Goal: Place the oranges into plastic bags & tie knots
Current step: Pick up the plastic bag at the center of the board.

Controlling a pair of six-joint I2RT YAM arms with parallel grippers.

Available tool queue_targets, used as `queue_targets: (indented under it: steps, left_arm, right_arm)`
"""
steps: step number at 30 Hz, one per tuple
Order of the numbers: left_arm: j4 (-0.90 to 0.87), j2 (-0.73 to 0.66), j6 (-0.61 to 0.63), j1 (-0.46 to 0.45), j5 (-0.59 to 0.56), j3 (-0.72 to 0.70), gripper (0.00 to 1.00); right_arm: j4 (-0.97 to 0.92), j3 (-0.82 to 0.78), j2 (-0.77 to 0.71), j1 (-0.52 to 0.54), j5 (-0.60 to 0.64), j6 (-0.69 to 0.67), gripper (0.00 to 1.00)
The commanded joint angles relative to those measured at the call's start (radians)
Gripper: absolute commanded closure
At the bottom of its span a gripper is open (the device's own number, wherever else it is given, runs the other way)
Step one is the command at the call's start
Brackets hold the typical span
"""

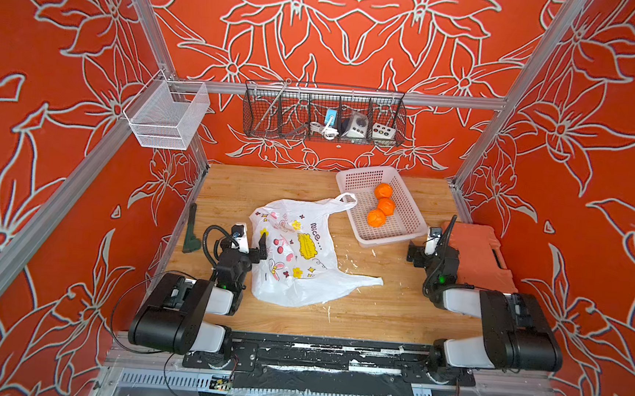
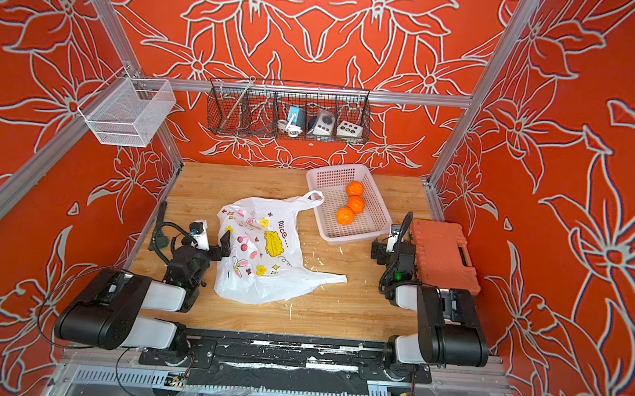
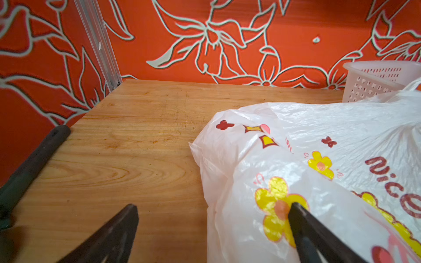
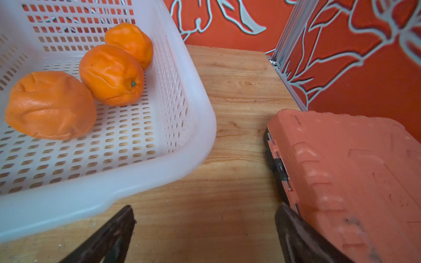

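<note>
Three oranges sit in a white perforated basket [image 1: 389, 241] just ahead of the right jaws: a near one [image 1: 376, 218], a middle one [image 1: 386, 207] and a far one [image 1: 383, 191]. They touch in a short row running away from those jaws toward the back wall. The middle orange turns its green stem end toward the right wrist camera.

The one plastic bag [image 1: 297, 251] lies flat and empty on the bench [image 1: 376, 314]. Its closed bottom is by the left jaws and its mouth side faces the right jaws. Both handles are loose and untied. The far handle [image 1: 330, 207] reaches the basket's corner, and the near handle [image 1: 363, 280] stretches flat toward the right jaws.

The left jaws stand wide open, holding nothing. One finger is over the bag's yellow flower print and the other over bare wood. The right jaws are also spread wide and hold nothing, between the basket and one orange-red tool case [image 1: 476, 252].

The bench is pale wood flecked with white scraps. A dark-handled tool [image 1: 191, 236] lies outside the left jaws. The walls are red with pale flower outlines. On the aluminium frame hang a black wire rack [image 1: 276, 115] and a white mesh box [image 1: 168, 116].
</note>
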Motion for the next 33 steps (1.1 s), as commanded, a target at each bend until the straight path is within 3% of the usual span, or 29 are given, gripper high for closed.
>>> queue_targets:
  steps: [1, 27, 29, 31, 33]
  left_arm:
    - [0.015, 0.006, -0.006, 0.005, -0.008, 0.009, 0.01]
    - [0.015, -0.012, -0.013, 0.003, -0.035, 0.009, 0.01]
    - [-0.183, -0.108, -0.033, -0.004, -0.107, 0.07, 0.01]
    - [-0.501, -0.204, -0.145, -0.011, -0.247, 0.202, 0.01]
    - [-0.699, -0.255, -0.267, -0.009, -0.327, 0.302, 0.01]
  right_arm:
    - [0.011, 0.019, 0.005, 0.0, 0.004, -0.01, 0.02]
    - [0.022, 0.012, 0.0, 0.0, 0.007, -0.009, 0.02]
    - [-0.005, 0.001, -0.062, 0.021, 0.067, -0.007, 0.02]
    - [-0.244, 0.057, -0.199, 0.035, 0.138, 0.017, 0.02]
    - [-0.509, 0.144, -0.318, 0.035, 0.213, 0.137, 0.02]
